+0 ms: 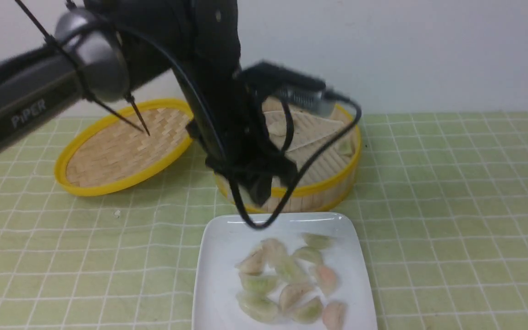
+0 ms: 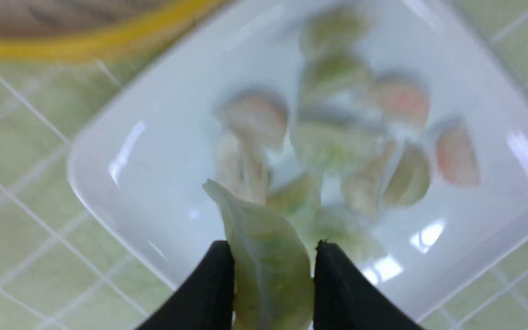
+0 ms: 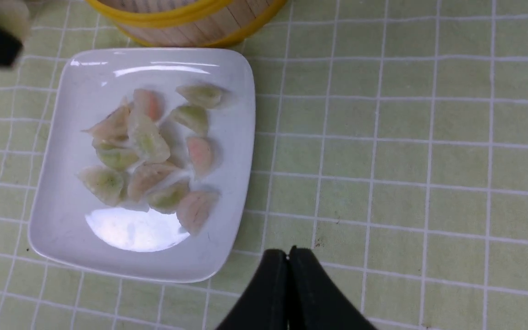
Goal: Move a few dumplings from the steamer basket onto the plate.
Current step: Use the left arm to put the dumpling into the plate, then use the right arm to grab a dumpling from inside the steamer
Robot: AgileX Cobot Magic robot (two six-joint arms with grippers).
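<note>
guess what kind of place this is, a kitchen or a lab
Probably a lab bench staged as a dining table: a robot arm over a green checked cloth, a bare white wall, and a steamer basket by a plate of dumplings.

On my left, toward the back of the table, lies a shallow woven bamboo lid with a yellow rim, weave facing up. A pale green tablecloth with a white grid covers the table (a small white speck sits just before the lid). Behind stands a plain white wall.
</note>
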